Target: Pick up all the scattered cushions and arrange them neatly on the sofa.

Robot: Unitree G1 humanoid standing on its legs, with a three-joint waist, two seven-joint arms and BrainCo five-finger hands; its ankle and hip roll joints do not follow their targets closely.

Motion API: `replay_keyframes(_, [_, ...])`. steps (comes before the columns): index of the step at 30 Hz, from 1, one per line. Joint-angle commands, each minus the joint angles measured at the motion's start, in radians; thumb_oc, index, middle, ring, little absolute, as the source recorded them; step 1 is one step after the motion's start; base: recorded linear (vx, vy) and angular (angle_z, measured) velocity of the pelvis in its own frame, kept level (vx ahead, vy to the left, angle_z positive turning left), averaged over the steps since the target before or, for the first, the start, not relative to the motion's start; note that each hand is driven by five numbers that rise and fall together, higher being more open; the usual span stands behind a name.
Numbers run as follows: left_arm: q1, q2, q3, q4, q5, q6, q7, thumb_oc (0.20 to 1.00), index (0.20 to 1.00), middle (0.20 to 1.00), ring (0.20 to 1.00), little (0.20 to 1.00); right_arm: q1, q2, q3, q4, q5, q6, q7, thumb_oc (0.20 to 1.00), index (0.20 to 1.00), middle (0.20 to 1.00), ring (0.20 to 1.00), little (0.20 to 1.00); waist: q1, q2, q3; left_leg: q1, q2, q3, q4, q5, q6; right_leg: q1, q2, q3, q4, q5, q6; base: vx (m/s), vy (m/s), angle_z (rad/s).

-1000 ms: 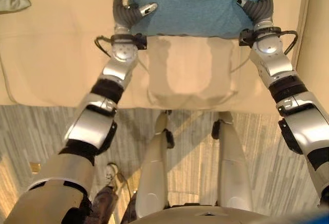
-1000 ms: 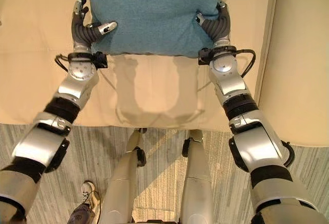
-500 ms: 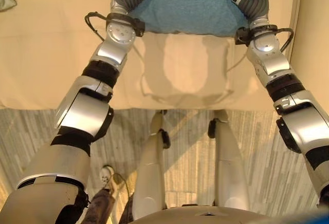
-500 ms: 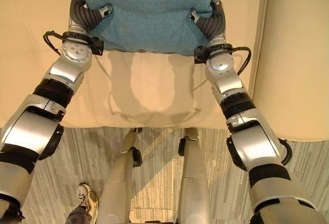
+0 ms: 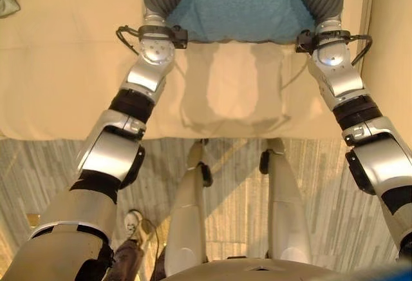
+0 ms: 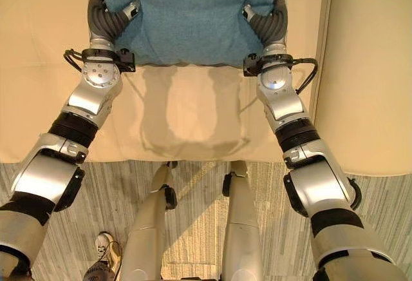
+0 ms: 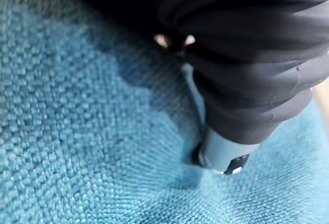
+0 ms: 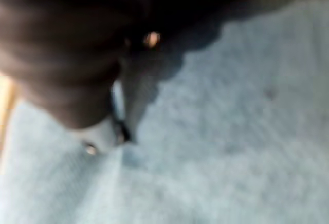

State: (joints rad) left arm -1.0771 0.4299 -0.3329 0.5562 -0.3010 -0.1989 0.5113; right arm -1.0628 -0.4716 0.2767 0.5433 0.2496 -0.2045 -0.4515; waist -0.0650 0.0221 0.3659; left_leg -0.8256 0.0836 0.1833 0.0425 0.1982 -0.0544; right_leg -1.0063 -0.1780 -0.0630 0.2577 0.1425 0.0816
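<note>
A teal woven square cushion is lying over the seat of the cream upholstered sofa, gripped at both side edges. The left hand is pinching its left edge, thumb pressing into the fabric on top. The right hand is clamping the right edge the same way. A person's shoe is showing on the grey striped floor.
</note>
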Motion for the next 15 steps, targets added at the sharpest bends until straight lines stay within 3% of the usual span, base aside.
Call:
replay_keyframes(1, [-0.081, -0.058, -0.029, -0.139, 0.112, -0.165, 0.038, 0.200, 0.200, 0.200, 0.200, 0.200, -0.082, 0.084, 0.008, -0.154, -0.134, -0.156, -0.033, 0.200, 0.200, 0.200, 0.200, 0.200, -0.004, -0.026, -0.027, -0.023, 0.005, -0.019, 0.084, -0.155, -0.046, 0.088, 0.003, -0.027, -0.083, -0.064, 0.090, 0.00, 0.000, 0.00])
replay_keyframes(5, [-0.038, -0.061, 0.020, -0.300, 0.225, -0.184, 0.119, 0.200, 0.200, 0.200, 0.200, 0.200, -0.039, 0.086, -0.022, -0.299, -0.249, -0.185, -0.063, 0.200, 0.200, 0.200, 0.200, 0.200, -0.007, -0.026, -0.037, -0.043, 0.011, -0.020, 0.104, -0.168, -0.046, 0.068, 0.005, -0.022, -0.063, -0.072, 0.088, 0.00, 0.000, 0.00])
replay_keyframes(15, [-0.033, -0.056, 0.055, -0.474, 0.349, -0.187, 0.208, 0.200, 0.200, 0.200, 0.200, 0.200, -0.026, 0.101, -0.043, -0.480, -0.344, -0.211, -0.076, 0.200, 0.200, 0.200, 0.200, 0.200, -0.010, -0.019, -0.065, -0.063, 0.023, -0.021, 0.118, -0.176, -0.046, 0.044, 0.003, -0.019, -0.045, -0.076, 0.088, 0.00, 0.001, 0.00])
